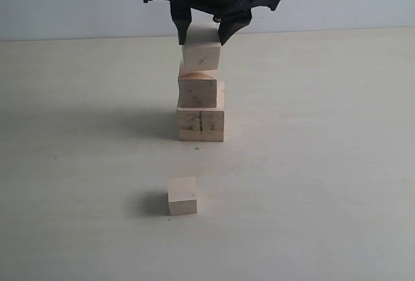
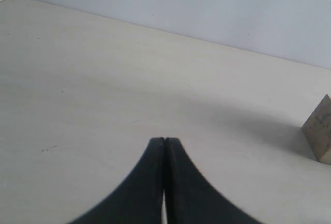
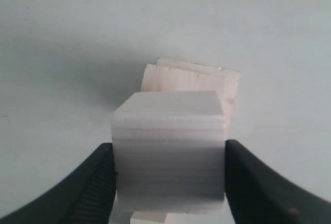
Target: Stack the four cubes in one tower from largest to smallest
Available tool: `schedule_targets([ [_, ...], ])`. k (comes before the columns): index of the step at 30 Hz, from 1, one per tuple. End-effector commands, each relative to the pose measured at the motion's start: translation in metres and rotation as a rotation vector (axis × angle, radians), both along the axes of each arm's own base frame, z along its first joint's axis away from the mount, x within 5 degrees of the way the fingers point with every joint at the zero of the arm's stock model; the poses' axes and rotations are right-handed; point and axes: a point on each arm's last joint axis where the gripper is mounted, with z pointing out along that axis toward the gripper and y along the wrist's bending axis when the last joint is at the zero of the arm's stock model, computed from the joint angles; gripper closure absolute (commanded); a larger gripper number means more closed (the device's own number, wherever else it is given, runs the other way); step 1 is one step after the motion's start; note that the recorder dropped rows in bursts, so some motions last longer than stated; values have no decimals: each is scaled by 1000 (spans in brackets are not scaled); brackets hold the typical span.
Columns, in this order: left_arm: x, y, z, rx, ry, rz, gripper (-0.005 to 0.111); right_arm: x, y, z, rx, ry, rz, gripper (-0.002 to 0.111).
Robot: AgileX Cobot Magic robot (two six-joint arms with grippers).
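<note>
The largest cube [image 1: 201, 125], marked with a dark line, sits on the table as the tower's base. On it rests the second cube [image 1: 197, 91], which has a reddish patch at its top edge. My right gripper [image 1: 205, 37] is shut on the third cube [image 1: 201, 56], holding it slightly tilted at or just above the second cube's top. In the right wrist view, both fingers [image 3: 98, 182] press the sides of the third cube [image 3: 169, 151], and the second cube [image 3: 191, 79] shows beneath it. The smallest cube [image 1: 182, 196] lies alone nearer the front. My left gripper [image 2: 164, 140] is shut on nothing.
A pale tabletop [image 1: 324, 164] spreads around the tower, with a light wall behind it. One wooden cube corner [image 2: 320, 131] shows at the edge of the left wrist view; I cannot tell which cube it is.
</note>
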Motion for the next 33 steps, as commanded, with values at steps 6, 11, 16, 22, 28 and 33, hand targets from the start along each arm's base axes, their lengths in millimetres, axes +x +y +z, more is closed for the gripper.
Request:
schedule_targets([
  [6,0,0,2,-6,-18,-4,107,5,3,-16,19,48,-71,73],
  [11,0,0,2,-6,-18,-4,107,5,3,-16,21,49,-80,73],
  [16,0,0,2,-6,-18,-4,107,4,4,-15,43,60,-89,73],
  [22,0,0,2,-6,-18,-4,107,1,2,-6,53,42,-88,73],
  [28,0,0,2,-6,-18,-4,107,3,-2,-5,29,24,-148,73],
  [33,0,0,2,-6,-18,-4,107,5,-1,-4,52,8,-174,73],
])
